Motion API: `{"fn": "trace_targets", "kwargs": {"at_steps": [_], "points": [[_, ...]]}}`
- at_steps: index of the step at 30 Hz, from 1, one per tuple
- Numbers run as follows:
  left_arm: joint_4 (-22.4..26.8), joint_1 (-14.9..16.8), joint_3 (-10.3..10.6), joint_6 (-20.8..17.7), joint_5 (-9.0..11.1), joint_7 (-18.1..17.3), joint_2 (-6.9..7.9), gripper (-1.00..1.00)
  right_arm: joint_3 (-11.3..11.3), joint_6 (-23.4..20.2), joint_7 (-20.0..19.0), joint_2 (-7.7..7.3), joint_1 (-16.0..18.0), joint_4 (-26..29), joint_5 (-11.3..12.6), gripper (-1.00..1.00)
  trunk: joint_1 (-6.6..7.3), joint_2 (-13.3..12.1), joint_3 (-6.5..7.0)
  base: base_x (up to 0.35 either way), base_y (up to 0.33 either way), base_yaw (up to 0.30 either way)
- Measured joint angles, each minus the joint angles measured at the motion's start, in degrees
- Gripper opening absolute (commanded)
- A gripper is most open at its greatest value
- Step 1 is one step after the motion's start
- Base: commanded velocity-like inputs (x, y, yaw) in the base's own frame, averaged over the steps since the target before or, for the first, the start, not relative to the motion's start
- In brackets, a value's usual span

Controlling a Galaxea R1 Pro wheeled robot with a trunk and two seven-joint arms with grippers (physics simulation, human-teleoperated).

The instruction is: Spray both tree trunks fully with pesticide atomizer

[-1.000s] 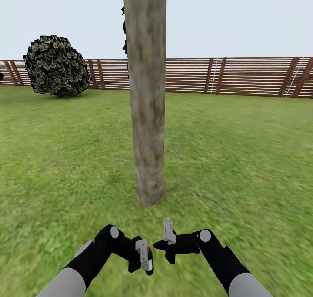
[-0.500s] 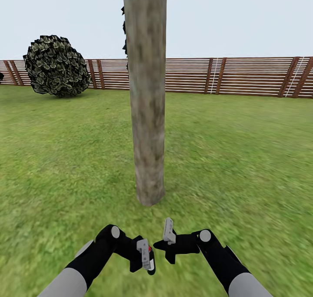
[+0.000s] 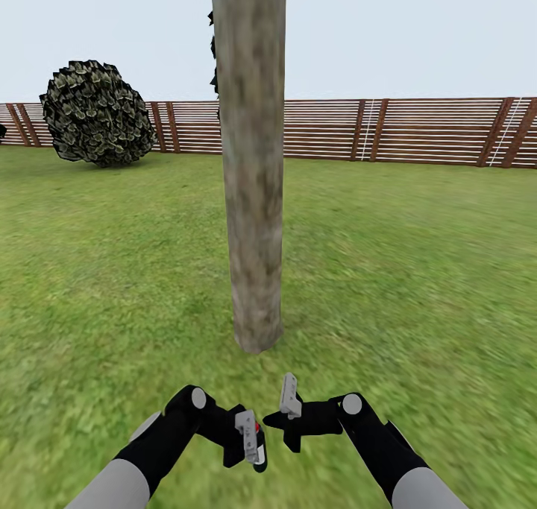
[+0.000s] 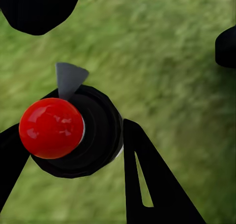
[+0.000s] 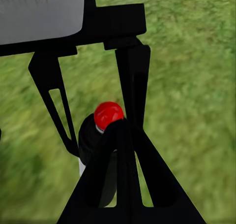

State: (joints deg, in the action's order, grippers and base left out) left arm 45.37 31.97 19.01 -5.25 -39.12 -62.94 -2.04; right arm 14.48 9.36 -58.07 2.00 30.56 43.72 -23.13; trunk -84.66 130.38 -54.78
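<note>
Arms bent inward low in head view, elbows out, wrists nearly meeting over the grass [image 3: 418,270]. Left gripper [image 3: 250,438] clamped on the pesticide atomizer [image 4: 73,133], black body with red cap, fingers [image 4: 147,179] on either side. Right gripper [image 3: 289,408] just beside it; its jaws are closed. Tree trunk [image 3: 252,166] stands upright just ahead, fence [image 3: 418,130] well behind.

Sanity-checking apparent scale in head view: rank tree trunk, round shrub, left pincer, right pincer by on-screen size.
1. Tree trunk, though it stands beyond the pincers.
2. Round shrub, far off by the fence, so its true size is unsure.
3. Left pincer and right pincer: alike, not ranked.
</note>
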Motion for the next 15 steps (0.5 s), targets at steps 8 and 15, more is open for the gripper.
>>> {"fn": "trace_targets", "kwargs": {"at_steps": [8, 15], "points": [[0.2, 0.0, 0.0, 0.0, 0.1, 0.0, -0.87, -1.00, -0.1, 0.0, 0.0, -0.02, 0.0, -0.1, 0.0, -1.00, 0.00, 0.0, 0.00, 0.000, 0.000, 0.000], [0.3, 0.0, 0.0, 0.0, 0.3, 0.0, -0.98, -1.00, -0.1, 0.1, 0.0, -0.08, 0.0, -0.1, 0.0, -1.00, 0.00, 0.0, 0.00, 0.000, 0.000, 0.000]]}}
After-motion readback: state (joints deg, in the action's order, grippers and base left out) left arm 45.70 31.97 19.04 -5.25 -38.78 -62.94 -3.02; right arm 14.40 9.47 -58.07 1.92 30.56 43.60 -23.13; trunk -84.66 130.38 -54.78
